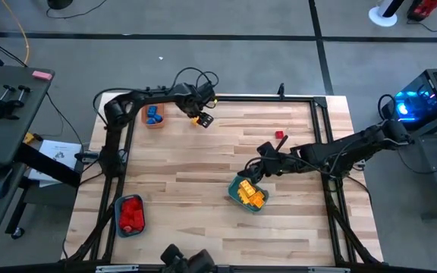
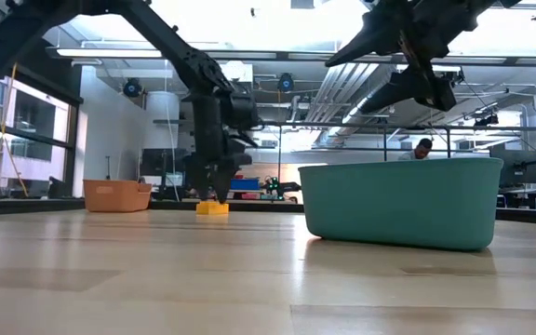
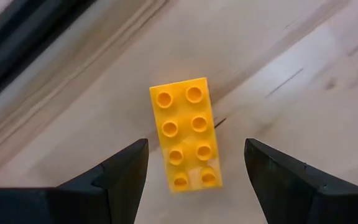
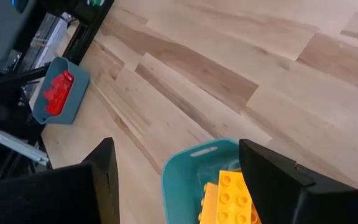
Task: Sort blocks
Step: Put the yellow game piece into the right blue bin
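Note:
A yellow eight-stud block lies flat on the table, studs up, near the far left. My left gripper points down over it, open; its fingers stand on either side of the block with bare table between, touching nothing. My right gripper hangs open above a teal tray that holds yellow blocks. A single red block rests on the table right of centre.
An orange tray with blue blocks stands just left of my left gripper, near the far edge. A second teal tray with red blocks stands at the near left. Bare wood lies across the table's middle. The black frame rail runs along the far edge.

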